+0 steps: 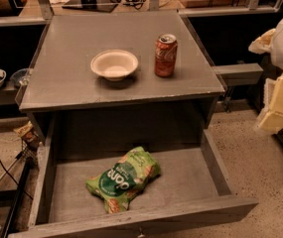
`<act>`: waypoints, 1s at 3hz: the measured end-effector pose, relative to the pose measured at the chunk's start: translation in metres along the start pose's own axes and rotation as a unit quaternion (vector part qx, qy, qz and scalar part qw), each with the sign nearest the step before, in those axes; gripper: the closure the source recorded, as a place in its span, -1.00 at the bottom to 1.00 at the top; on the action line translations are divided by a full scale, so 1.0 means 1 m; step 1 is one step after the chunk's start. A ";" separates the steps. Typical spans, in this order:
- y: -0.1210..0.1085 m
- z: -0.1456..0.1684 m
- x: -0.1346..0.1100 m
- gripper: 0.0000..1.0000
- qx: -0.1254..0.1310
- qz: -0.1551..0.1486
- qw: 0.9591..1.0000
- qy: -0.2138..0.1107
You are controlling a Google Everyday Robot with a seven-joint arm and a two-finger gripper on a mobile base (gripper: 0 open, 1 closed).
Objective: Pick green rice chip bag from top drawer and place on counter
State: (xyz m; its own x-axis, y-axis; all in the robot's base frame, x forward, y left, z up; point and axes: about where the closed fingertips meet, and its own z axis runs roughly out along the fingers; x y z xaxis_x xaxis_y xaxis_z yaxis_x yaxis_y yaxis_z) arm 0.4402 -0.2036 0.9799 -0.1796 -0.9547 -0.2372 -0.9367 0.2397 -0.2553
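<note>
Camera view: the drawer (215, 165) is found open below the grey worktop (66, 78). The green bag (122, 178) is seen lying on the drawer floor, left of centre. A bowl (114, 64) and a can (165, 55) are set on the worktop. The tool (276, 108) is held at the right edge, well apart from the bag; it is open. A speckled floor (260, 172) is noted.

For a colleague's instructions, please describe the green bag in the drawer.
Below the counter, the top drawer stands open. The green rice chip bag lies alone on its floor; the hand is far right, outside the drawer. Unlike the white bowl and red can above, the bag is crinkly green.
</note>
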 end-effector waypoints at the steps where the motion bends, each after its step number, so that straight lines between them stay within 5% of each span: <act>1: 0.005 0.018 -0.032 -1.00 -0.007 -0.030 0.999 -0.033; 2: 0.014 0.039 -0.062 -1.00 -0.027 -0.065 0.996 -0.055; 3: 0.014 0.039 -0.063 -1.00 -0.026 -0.068 0.996 -0.054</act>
State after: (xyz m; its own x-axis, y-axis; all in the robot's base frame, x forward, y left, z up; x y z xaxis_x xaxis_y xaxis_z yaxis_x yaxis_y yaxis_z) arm 0.4499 -0.1327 0.9543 -0.0203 -0.9526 -0.3035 -0.9649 0.0981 -0.2435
